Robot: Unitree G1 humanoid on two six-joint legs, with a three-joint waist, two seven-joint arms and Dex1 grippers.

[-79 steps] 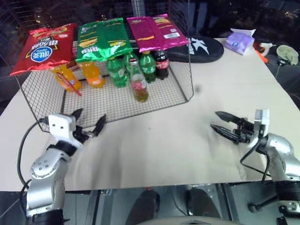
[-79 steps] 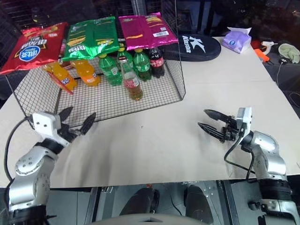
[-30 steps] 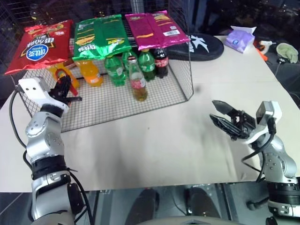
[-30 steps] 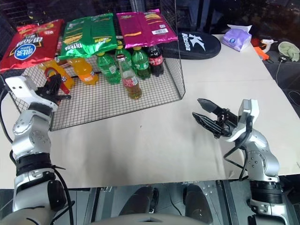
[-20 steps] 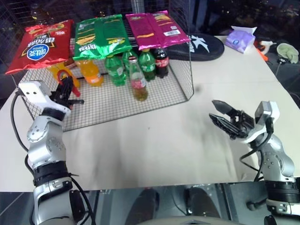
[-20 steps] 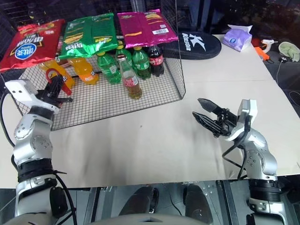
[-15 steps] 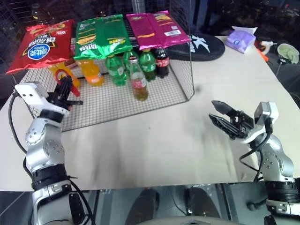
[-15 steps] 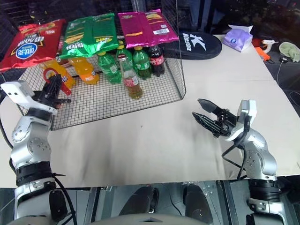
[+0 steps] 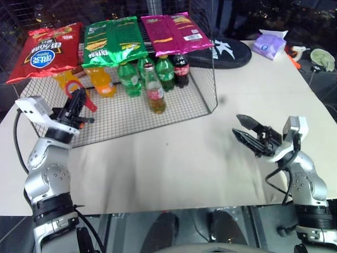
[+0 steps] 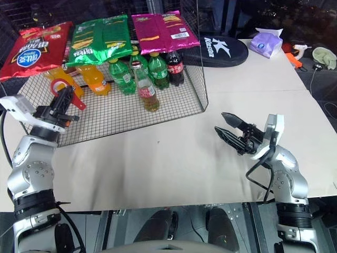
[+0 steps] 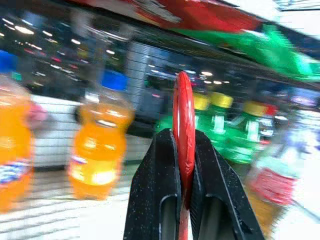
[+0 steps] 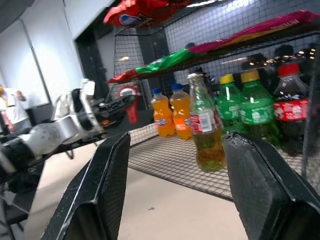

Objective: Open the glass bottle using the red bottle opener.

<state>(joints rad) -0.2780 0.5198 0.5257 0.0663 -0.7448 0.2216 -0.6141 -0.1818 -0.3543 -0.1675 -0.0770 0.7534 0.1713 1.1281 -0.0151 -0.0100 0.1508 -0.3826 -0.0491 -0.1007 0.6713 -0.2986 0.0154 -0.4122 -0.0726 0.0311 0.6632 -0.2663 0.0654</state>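
The glass bottle (image 9: 155,89) stood at the front, with bare wire shelf (image 9: 126,118) before it. Green bottles (image 9: 130,79) crowded just behind, and snack bags (image 9: 113,41) lay overhead.

The counter (image 9: 174,158) is evenly lit from above, and the background is left dark. Glare is seen on the snack bags (image 9: 116,39). The orange bottles (image 11: 97,145) are heavily blurred in the left wrist view.

glossy red bottle opener (image 11: 183,120), wire-mesh rack (image 9: 137,113)
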